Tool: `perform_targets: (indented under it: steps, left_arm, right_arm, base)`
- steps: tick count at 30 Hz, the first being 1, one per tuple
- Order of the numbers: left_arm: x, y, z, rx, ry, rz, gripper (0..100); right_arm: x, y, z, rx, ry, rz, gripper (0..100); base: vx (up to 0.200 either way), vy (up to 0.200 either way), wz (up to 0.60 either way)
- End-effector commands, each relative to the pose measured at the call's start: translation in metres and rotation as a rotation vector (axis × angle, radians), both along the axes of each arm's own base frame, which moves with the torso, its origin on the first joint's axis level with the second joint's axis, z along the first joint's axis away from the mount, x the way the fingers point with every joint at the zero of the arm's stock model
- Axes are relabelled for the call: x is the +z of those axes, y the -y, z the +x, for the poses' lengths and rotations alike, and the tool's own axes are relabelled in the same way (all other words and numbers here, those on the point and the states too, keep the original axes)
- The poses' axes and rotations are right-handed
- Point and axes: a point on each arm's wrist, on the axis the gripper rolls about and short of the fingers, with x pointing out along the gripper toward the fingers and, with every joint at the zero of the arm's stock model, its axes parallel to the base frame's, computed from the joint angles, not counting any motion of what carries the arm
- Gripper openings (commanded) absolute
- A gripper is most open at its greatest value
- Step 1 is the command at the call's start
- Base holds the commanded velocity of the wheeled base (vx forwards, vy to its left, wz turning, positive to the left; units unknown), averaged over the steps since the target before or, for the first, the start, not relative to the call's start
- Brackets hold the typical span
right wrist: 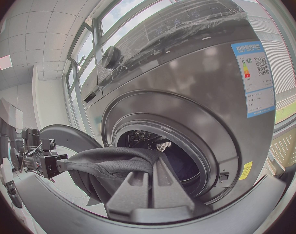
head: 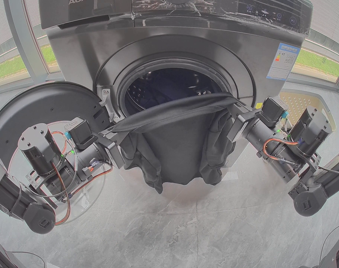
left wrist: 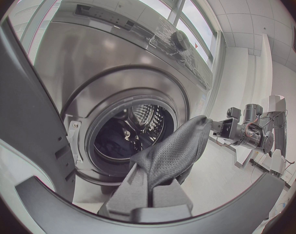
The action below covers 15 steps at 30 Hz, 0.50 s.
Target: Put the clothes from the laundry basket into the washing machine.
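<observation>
Black garment (head: 169,112) hangs stretched before the washing machine (head: 87,49), each end pinched between an arm's jaws.

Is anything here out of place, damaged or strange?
Nothing is damaged or spilled. The black garment, held stretched between the left gripper and the right gripper, hangs down the washer front, outside the drum. Clear plastic wrap covers the control panel.

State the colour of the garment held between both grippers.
The garment is black, with no pattern visible. It shows best in the head view.
</observation>
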Motion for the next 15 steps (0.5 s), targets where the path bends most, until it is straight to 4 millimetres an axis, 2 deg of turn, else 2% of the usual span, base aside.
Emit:
perform_targets:
  steps: [1,8,15]
  left_arm:
    - [0.010,0.001,0.005,0.008,0.041,-0.027,0]
    - [0.023,-0.001,0.010,0.031,0.097,-0.064,0]
    - [0.021,-0.001,0.010,0.030,0.093,-0.059,0]
  right_arm:
    - [0.007,0.006,-0.001,-0.013,0.019,0.014,0]
    - [0.006,0.009,-0.001,-0.021,0.014,0.010,0]
    - [0.008,0.009,-0.002,-0.022,0.018,0.013,0]
  base:
    - [0.000,0.000,0.00]
    - [0.000,0.000,0.00]
    - [0.000,0.000,0.00]
